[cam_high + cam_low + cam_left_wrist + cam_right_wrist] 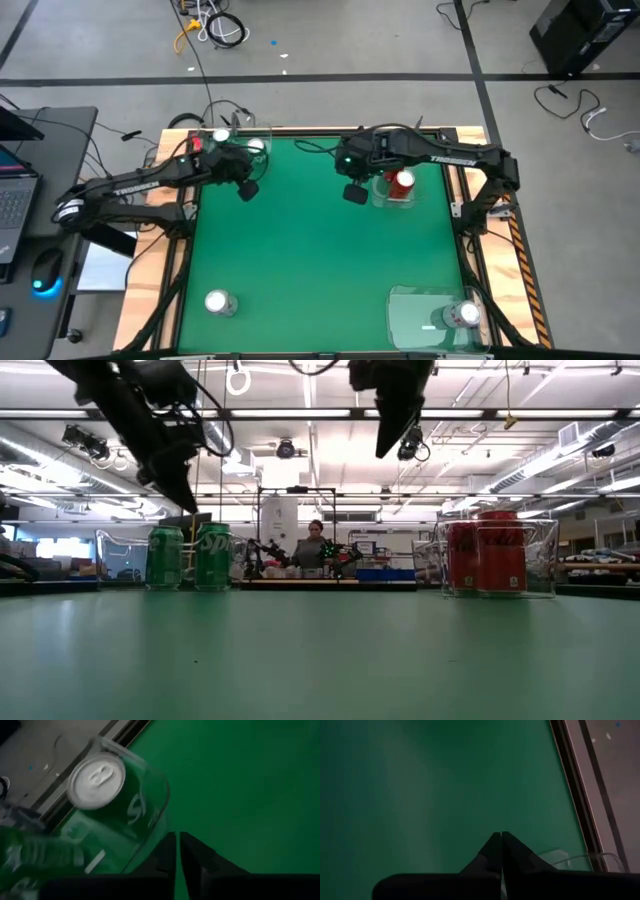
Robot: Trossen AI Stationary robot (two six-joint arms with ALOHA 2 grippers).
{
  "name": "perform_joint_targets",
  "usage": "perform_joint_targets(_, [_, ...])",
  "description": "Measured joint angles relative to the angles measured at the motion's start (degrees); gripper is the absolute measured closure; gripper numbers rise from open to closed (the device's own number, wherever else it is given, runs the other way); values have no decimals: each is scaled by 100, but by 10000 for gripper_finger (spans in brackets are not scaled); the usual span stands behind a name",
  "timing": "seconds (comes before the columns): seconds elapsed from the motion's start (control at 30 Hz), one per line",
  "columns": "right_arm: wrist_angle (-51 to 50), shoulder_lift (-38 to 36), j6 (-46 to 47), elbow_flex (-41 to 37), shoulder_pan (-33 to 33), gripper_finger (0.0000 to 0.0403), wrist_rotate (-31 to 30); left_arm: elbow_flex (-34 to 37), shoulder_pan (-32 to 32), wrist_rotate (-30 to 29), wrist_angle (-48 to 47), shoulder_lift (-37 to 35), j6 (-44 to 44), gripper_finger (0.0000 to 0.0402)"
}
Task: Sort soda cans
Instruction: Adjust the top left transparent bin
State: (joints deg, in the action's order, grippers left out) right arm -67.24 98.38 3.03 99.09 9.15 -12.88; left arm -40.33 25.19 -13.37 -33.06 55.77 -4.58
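Two green cans stand upright in the clear tray at the far left corner, grouped by colour I'd guess, and the one nearer the low camera shows what looks like the start of "Sprite". The left gripper hangs above the mat just beside that tray, fingers nearly together and holding nothing. One silver can sits loose at the near left, probably still waiting its turn. Over to the right, the right gripper is pinched shut and empty, beside the tray with the red cans, whose script I can't read. Another silver can sits in the near right tray.
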Motion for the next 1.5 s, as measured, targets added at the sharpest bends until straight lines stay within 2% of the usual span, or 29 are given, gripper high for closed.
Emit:
perform_joint_targets(0.3, [-181,-380,-481,0,43,403,57,-79,-11,91,856,944,137,254])
perform_joint_targets(0.5, [-180,-483,-877,0,162,403,63,-98,-17,-328,1096,1332,138,214])
perform_joint_targets(0.6, [-180,-484,-1051,0,217,403,63,-108,-17,-488,1168,1462,183,217])
perform_joint_targets(0.7, [-145,-484,-1210,0,283,403,162,-86,-29,-521,1020,1528,276,247])
perform_joint_targets(0.9, [-80,-484,-1373,0,420,403,377,-136,-59,-411,178,1523,433,378])
perform_joint_targets(0.93, [-59,-484,-1374,0,439,403,382,-132,-59,-387,52,1529,413,389])
perform_joint_targets(1.03, [-34,-484,-1375,0,477,403,417,-154,-161,-374,134,1436,407,391])
perform_joint_targets(1.13, [-31,-484,-1375,0,529,403,578,-157,-329,-396,692,1262,393,393])
perform_joint_targets(1.2, [-26,-484,-1377,0,551,403,681,-167,-374,-684,963,1184,276,392])
perform_joint_targets(1.27, [-7,-484,-1377,0,561,403,699,-286,-353,-948,836,1196,187,385])
perform_joint_targets(1.33, [-12,-484,-1379,0,571,403,701,-407,-310,-1027,570,1259,136,369])
perform_joint_targets(1.5, [-11,-484,-1476,0,603,403,717,-481,-308,-1049,736,1325,302,308])
